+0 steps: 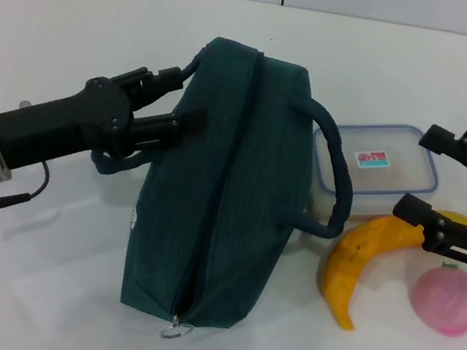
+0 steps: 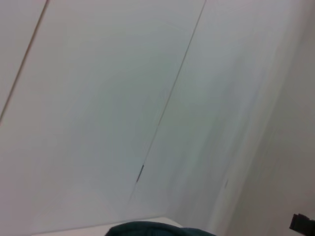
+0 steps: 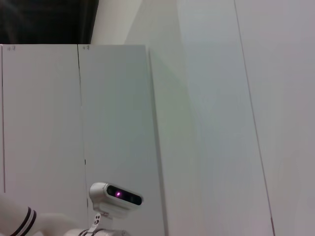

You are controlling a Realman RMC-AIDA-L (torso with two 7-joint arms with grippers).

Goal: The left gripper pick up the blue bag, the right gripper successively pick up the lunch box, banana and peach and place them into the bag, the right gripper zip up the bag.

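- The blue bag [image 1: 218,190] looks dark teal, a soft oblong with two loop handles and a closed zip along its top.
- Its long axis runs away from the robot; the zip ring [image 1: 174,329] points nearest.
- It stands mid-table, left of the lunch box [image 1: 375,165], banana [image 1: 360,264] and peach [image 1: 447,300].
- The left gripper [image 1: 176,102] sits against the bag's left side, fingers widely parted around the handle there.
- The right gripper [image 1: 429,175] hangs spread wide and empty over the lunch box and banana.

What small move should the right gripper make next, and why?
Probably shift toward the lunch box and lower onto it: the right gripper hangs open above the banana, nothing is packed, and the left gripper is at the bag, whose zipper looks closed.
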